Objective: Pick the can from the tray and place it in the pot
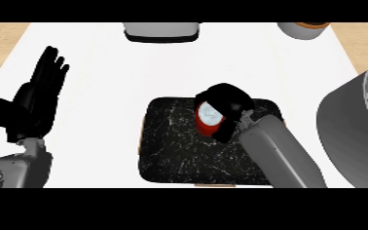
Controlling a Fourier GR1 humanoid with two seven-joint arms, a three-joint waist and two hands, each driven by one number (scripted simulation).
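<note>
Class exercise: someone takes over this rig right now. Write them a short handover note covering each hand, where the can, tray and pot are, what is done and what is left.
Right hand: curled round the can, over the tray.
Left hand: open, fingers up, resting at the view's left.
Can: red, within the tray's outline; whether it is lifted cannot be told.
Pot: at the right edge, only partly in view.
Done: can grasped.
Left: carry the can right to the pot, set it inside, release.
</note>
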